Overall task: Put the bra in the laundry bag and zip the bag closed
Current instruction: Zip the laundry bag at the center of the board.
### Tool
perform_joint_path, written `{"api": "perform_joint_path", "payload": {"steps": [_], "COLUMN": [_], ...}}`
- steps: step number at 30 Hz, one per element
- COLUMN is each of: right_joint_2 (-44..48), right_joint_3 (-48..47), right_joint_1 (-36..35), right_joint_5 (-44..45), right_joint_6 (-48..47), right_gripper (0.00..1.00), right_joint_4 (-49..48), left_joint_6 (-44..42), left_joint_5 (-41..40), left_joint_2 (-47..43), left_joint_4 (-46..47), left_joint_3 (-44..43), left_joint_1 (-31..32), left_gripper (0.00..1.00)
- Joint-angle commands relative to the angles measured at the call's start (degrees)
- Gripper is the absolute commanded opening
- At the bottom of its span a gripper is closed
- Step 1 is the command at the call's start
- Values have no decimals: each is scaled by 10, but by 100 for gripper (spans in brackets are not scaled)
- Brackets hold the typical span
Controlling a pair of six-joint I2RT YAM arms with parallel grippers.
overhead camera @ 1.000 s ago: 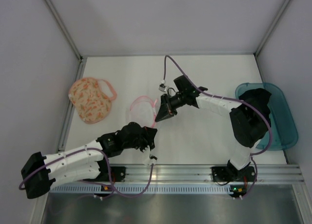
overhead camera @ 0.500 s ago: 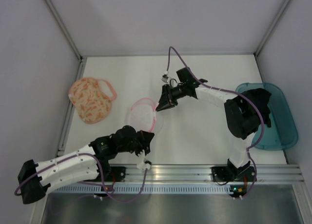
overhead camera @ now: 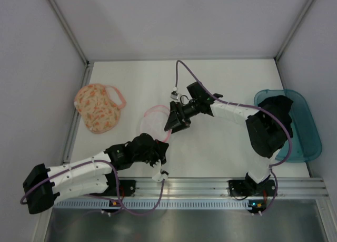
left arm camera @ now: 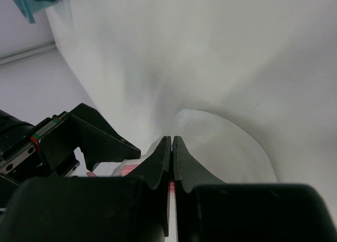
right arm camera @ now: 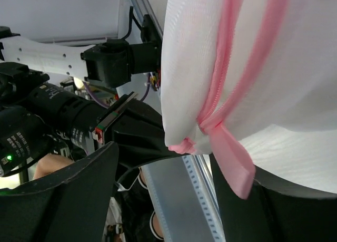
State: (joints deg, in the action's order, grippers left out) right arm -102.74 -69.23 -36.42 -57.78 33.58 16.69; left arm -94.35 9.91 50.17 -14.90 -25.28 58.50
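Observation:
A cloth item, cream with orange print, lies flat at the table's left, away from both grippers. The bra is a black heap in the teal tub at the right. My left gripper is shut on the pink rim of the laundry bag, a small white mesh pouch. My right gripper stands open at the pouch's far side. The pouch's pink zip tab hangs between its fingers, close to the right one and not clamped.
The pouch fills the right wrist view, lifted off the table at its near edge, with the left gripper's fingers on its corner. White walls close in the table on three sides. The arm bases' metal rail runs along the near edge.
My right gripper's jaws have opened and let go of the pouch's pink zip edge. It swung a little toward the back and returned. The left gripper stayed shut on the pouch.

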Motion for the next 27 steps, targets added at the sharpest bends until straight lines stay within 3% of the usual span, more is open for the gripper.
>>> {"api": "perform_joint_path", "payload": {"steps": [1,2,3,5,6,8,18,25,27], "right_joint_2": [-4,-17,-20,-32,-35,-41,-114,-166,-167], "right_joint_3": [-9,-12,-15,-23,-34,-51,-196,-278,-280], "right_joint_1": [-29,-32,-36,-36,-33,-26,28,29,30], "right_joint_5": [-13,-13,-17,-18,-17,-14,-1,9,25], "right_joint_6": [2,3,4,3,-3,-19,-120,-185,-187], "right_gripper": [68,65,50,31,14,0,0,0,14], "right_joint_4": [-30,-31,-32,-28,-24,-1,113,175,188], "left_joint_6": [7,10,18,20,23,24,32,37,38], "left_joint_5": [1,-1,-2,-1,3,11,49,68,55], "left_joint_2": [12,18,20,21,18,4,-78,-68,-45], "left_joint_4": [53,56,56,56,55,45,-42,-71,-70], "left_joint_3": [-29,-34,-37,-42,-41,-36,-3,-18,-28], "left_joint_1": [1,1,2,1,2,1,9,12,13], "left_gripper": [0,0,0,0,0,0,0,0,0]}}
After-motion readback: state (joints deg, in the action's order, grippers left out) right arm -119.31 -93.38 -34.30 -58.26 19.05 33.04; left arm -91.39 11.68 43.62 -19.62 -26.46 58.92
